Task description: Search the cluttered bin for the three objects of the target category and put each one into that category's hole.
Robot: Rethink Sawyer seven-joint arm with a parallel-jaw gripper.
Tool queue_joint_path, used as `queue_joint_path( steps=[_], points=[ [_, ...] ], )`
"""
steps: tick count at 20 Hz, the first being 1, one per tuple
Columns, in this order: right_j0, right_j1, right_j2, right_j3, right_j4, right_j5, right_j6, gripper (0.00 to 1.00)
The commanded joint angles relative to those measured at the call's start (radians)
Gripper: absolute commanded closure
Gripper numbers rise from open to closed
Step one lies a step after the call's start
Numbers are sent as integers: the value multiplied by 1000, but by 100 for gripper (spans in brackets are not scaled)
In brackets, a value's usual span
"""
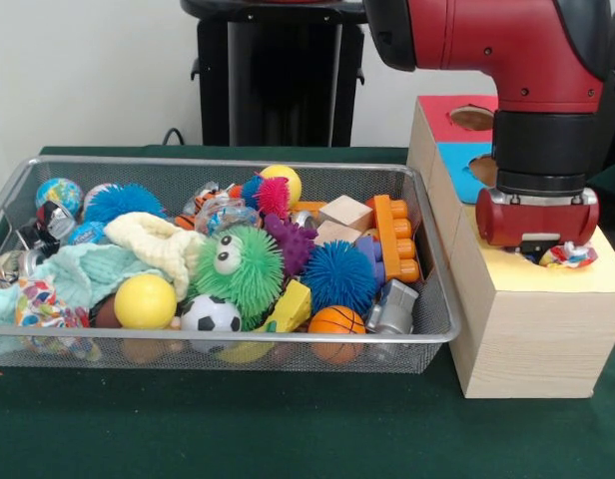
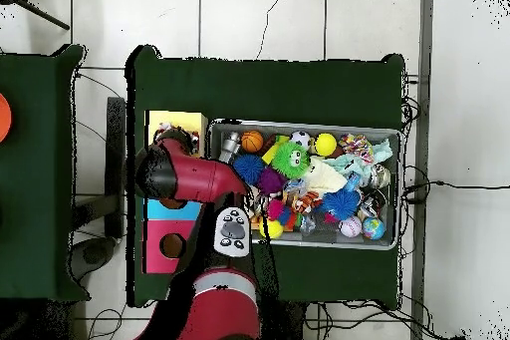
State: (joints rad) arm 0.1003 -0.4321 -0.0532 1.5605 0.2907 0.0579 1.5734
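The robot is at the drop-off step: its gripper [image 1: 540, 244] hangs low over the yellow-topped box [image 1: 527, 329], right at the hole, which the gripper hides. A white cloth with red, blue and yellow patches [image 1: 568, 256] bunches to the right of the gripper in the front view, resting on the yellow panel and touching the gripper's underside. Whether the fingers are pinching the cloth or have let go cannot be told; they are hidden beneath the red wrist housing.

Judging by this, 1 cloth is being delivered but not yet fully down the hole. The next move likely calls for making sure the cloth drops through rather than snagging on the rim, then lifting clear and going back to the wire bin [image 1: 427, 329].

In the bin, another patterned cloth [image 1: 38, 304] lies at the left front corner, beside a pale green cloth [image 1: 83, 271] and a yellow ball [image 1: 145, 301]. In the overhead view the arm [image 2: 189, 178] covers the hole.
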Motion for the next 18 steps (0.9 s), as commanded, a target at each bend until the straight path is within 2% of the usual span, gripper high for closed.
queue_joint_path(
  steps=[1,11,12,15,18],
  points=[
    [2,104,-27,4,25,130,186,0],
    [-1,102,-23,8,19,128,180,0],
    [0,101,-24,9,8,116,170,100],
    [-2,98,-20,11,15,151,172,100],
    [-7,98,-14,20,16,132,178,100]
  ],
)
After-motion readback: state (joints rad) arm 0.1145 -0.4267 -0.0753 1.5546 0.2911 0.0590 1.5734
